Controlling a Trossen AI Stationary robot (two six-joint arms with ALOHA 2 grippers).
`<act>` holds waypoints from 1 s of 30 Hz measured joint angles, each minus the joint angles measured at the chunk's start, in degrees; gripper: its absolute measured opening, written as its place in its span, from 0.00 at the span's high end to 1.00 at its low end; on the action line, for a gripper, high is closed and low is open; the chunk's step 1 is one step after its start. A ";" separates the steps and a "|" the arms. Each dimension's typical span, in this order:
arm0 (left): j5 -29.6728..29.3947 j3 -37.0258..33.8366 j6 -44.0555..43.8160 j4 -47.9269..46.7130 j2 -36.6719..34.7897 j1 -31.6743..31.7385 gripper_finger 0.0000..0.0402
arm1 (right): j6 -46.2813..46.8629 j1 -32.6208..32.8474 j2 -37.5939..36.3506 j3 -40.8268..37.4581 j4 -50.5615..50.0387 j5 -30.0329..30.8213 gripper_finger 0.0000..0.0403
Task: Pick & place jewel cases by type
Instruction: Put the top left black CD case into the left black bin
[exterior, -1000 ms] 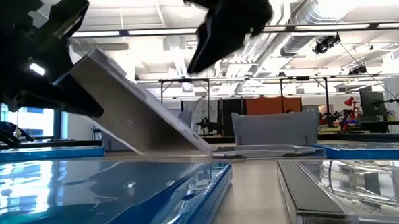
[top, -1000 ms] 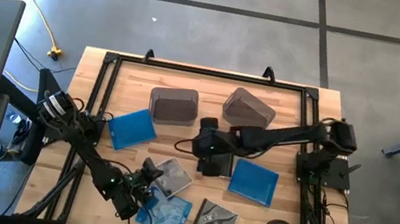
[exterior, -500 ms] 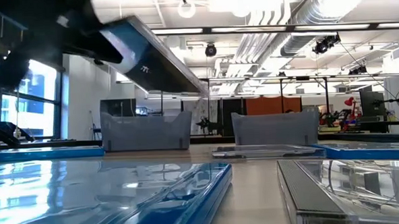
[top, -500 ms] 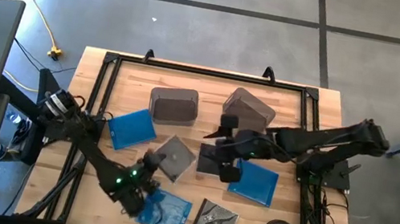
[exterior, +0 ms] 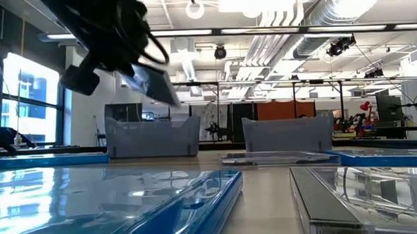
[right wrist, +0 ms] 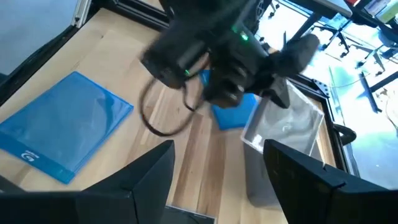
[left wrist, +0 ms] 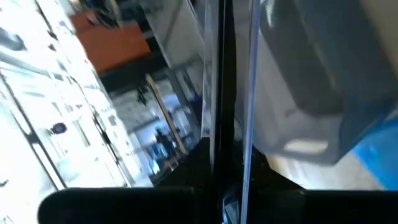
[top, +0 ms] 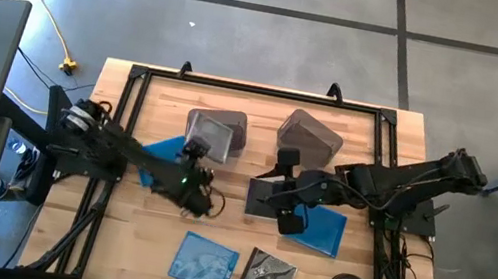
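A grey jewel case [top: 210, 137] is held clamped by the left end effector [top: 194, 154], raised above the left bin [top: 232, 121]; in the left wrist view it is seen edge-on between the fingers [left wrist: 231, 205]. A slip or a tilt at release could be risked, since the case is gripped by one edge only, and it could catch the bin's rim and fall to the table [top: 246, 98]. The right end effector [right wrist: 214, 186] hangs with its fingers spread over a dark jewel case [top: 264, 198] lying flat, nothing being held. Contact between the two arms is possible, as they are near each other. What either the left bin or the right bin [top: 311, 133] contains cannot be told.
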 joint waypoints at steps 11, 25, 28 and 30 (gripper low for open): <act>11.64 -0.04 19.84 6.22 -3.53 7.63 0.94 | 0.00 -0.15 0.04 0.00 -0.39 -0.04 0.40; 26.24 0.04 35.79 21.29 -6.29 13.01 0.92 | 0.13 -0.15 0.04 0.00 -0.41 -0.08 0.40; 25.05 0.07 36.77 21.58 -6.29 13.70 0.89 | 0.02 -0.15 0.06 0.00 -0.41 -0.08 0.40; 25.01 0.07 36.89 22.41 -6.29 13.94 0.86 | 0.00 -0.15 0.06 0.00 -0.42 -0.10 0.40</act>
